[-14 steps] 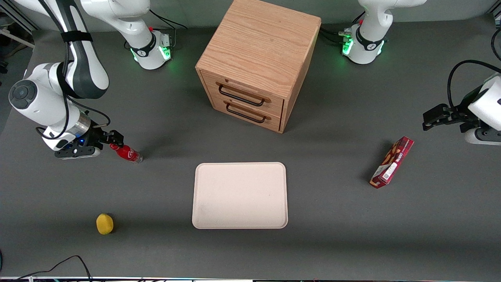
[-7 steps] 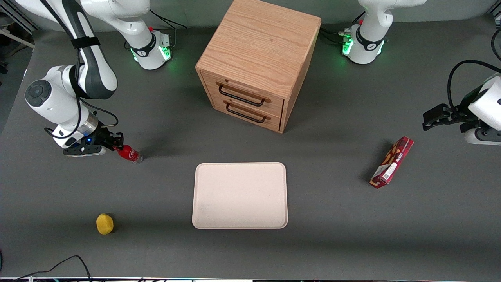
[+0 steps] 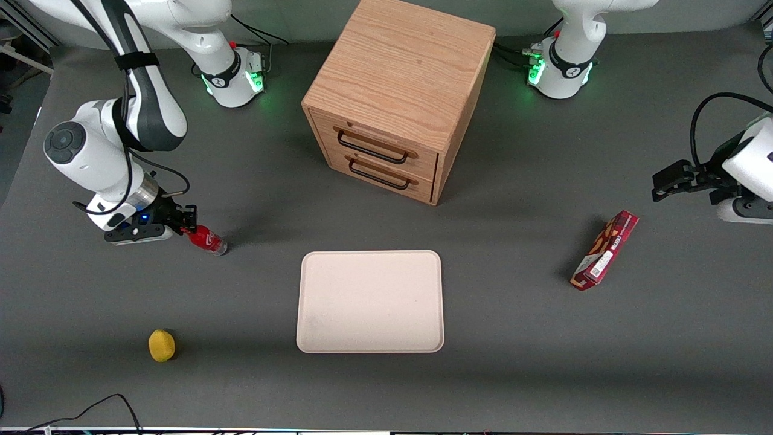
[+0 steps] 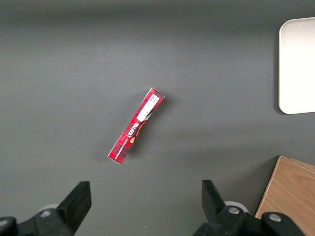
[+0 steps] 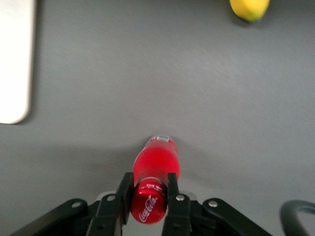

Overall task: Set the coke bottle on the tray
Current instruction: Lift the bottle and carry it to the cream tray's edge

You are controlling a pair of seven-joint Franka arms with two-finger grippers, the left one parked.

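Note:
The coke bottle is small and red with a red cap and a clear base. My right gripper is shut on its neck and cap and holds it tilted, base toward the tray. In the right wrist view both fingers press the cap of the coke bottle, with my gripper closed around it. The cream tray lies flat on the table, nearer the front camera than the bottle and toward the parked arm's end; its edge shows in the right wrist view.
A wooden two-drawer cabinet stands farther from the front camera than the tray. A yellow round lump lies nearer the front camera than the bottle, also in the wrist view. A long red snack box lies toward the parked arm's end.
My gripper closed in on the bottle's cap and has carried the bottle a little toward the tray; the bottle's base has shifted the same way.

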